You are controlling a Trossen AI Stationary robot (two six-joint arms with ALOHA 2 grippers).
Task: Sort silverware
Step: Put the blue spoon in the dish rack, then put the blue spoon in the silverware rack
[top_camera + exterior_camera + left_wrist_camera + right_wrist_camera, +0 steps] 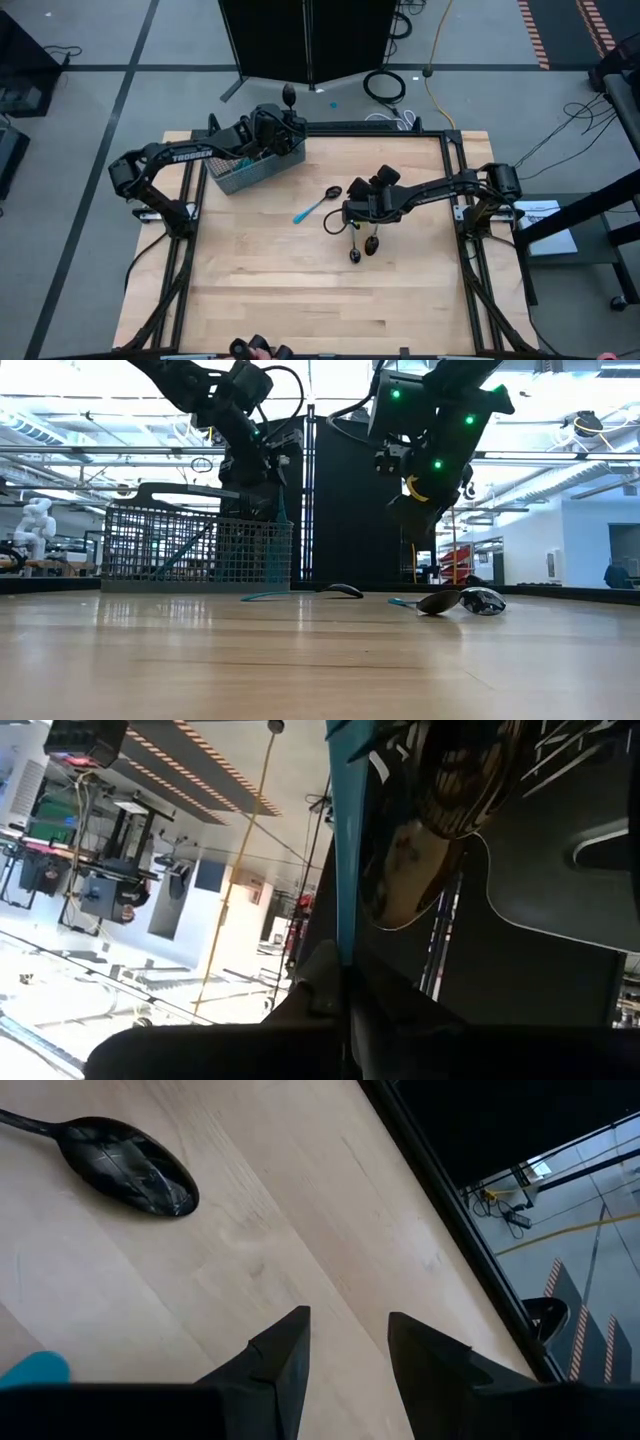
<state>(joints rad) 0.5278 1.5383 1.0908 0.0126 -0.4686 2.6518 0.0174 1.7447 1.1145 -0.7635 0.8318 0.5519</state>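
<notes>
Right gripper point(352, 208) hovers open at frame centre; nearest spoon point(318, 204) lies just left, long axis diagonal. Left gripper point(270, 135), upper left over basket point(228, 180), grips a blue-handled piece

My left arm is bent at the elbow and reaches toward the desk's far-left corner, its left gripper point(283, 128) raised with fingers closed. My right arm stretches in toward the desk's middle, and its right gripper point(345, 1345) hangs just above the desk, fingers parted and holding nothing.
</notes>
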